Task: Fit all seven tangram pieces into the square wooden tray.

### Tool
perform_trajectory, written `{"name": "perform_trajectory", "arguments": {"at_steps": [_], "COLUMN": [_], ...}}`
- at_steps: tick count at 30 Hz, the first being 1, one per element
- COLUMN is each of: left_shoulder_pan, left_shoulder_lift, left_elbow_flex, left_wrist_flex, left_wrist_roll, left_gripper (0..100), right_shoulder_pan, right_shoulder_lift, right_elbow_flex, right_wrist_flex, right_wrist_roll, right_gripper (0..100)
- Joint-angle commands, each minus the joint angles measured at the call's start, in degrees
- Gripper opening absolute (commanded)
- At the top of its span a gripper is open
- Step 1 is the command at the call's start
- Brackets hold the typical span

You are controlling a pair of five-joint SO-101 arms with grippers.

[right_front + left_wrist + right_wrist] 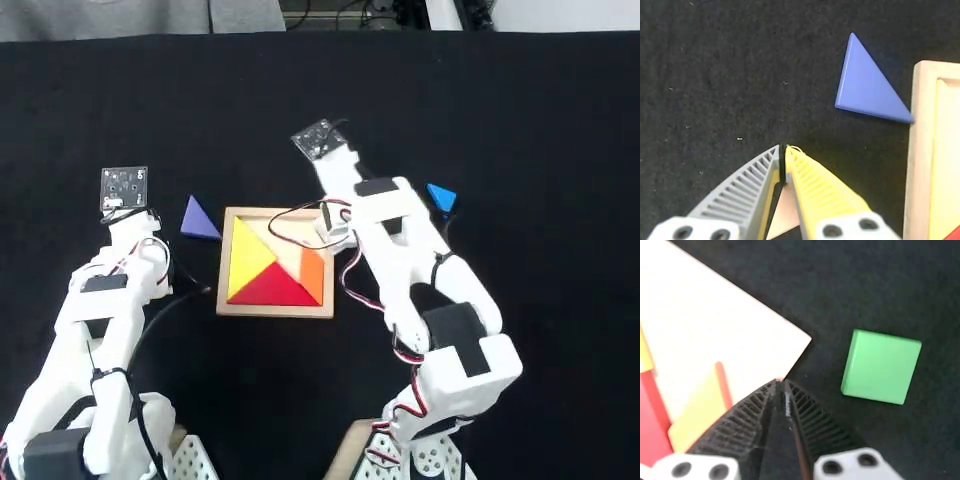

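I see the left end effector [784, 150] closed, near the purple triangle [867, 87] just beside the tray [275, 313]; the right end effector [781, 385], also closed, is over a tray corner near the green square [881, 366]; the yellow piece [248, 265], red piece [275, 290] and orange piece [313, 272] lie inside

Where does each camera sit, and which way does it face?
High view: fixed above, facing down on both arms and the square wooden tray.
Left wrist view: on the arm, looking down past the left gripper at the blue triangular piece.
Right wrist view: past the right gripper at the green square piece.
All share the tray.
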Motion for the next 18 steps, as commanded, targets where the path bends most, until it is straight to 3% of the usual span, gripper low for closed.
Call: {"name": "perform_trajectory", "arguments": {"at_steps": [1,9,12,14,16,18], "left_shoulder_pan": [0.22,0.22,-2.86,-7.69,-11.56,-11.91], "left_shoulder_lift": [-0.62,-0.26,-0.7,-0.79,-0.09,-0.09], "left_elbow_flex": [-2.24,-2.59,-2.68,-3.56,-4.97,-4.7], "left_wrist_flex": [-1.05,-1.23,-1.23,-1.32,-1.14,-0.97], "left_wrist_roll": [0.79,0.79,1.67,6.95,11.43,11.08], "left_gripper": [3,3,3,3,3,3], "right_shoulder_pan": [0.26,5.8,1.85,-2.2,-4.75,-4.84], "right_shoulder_lift": [-1.54,-14.55,-19.21,-20.18,-20.18,-19.56], "right_elbow_flex": [-2.95,-4.09,-5.58,-9.19,-14.11,-18.86], "right_wrist_flex": [-0.53,5.45,8.09,12.22,16.88,20.75], "right_wrist_roll": [0.62,0.79,5.36,7.91,8.18,8.18], "right_gripper": [1.1,1.1,1.1,1.1,1.1,1.1]}}
